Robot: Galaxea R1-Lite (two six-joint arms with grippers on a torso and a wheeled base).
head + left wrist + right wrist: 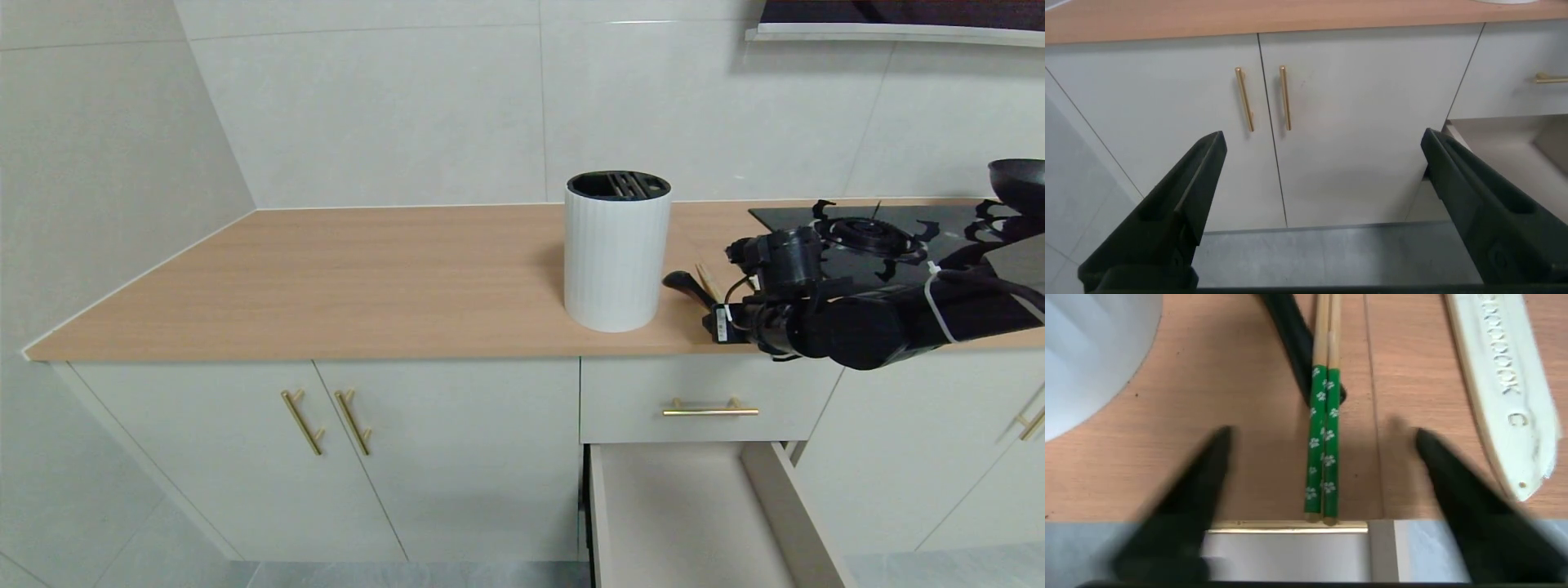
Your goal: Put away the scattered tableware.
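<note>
A pair of wooden chopsticks [1323, 441] with green flower-patterned ends lies on the wooden counter [367, 278], close to its front edge. A black spoon [684, 285] lies partly under them, and a long white utensil [1503, 384] lies beside them. My right gripper [1321, 445] is open just above the chopsticks' green ends, one finger on each side. In the head view it [725, 322] hovers at the counter edge, right of the white ribbed utensil holder [616, 253] with its black slotted top. My left gripper [1323, 143] is open and holds nothing, low in front of the cabinet doors [1266, 122].
A gas stove [873, 233] with a dark pot [1019, 181] occupies the counter's right end. Below the counter an empty drawer [678, 514] stands pulled out under a closed one with a gold handle [710, 408]. The counter left of the holder is bare.
</note>
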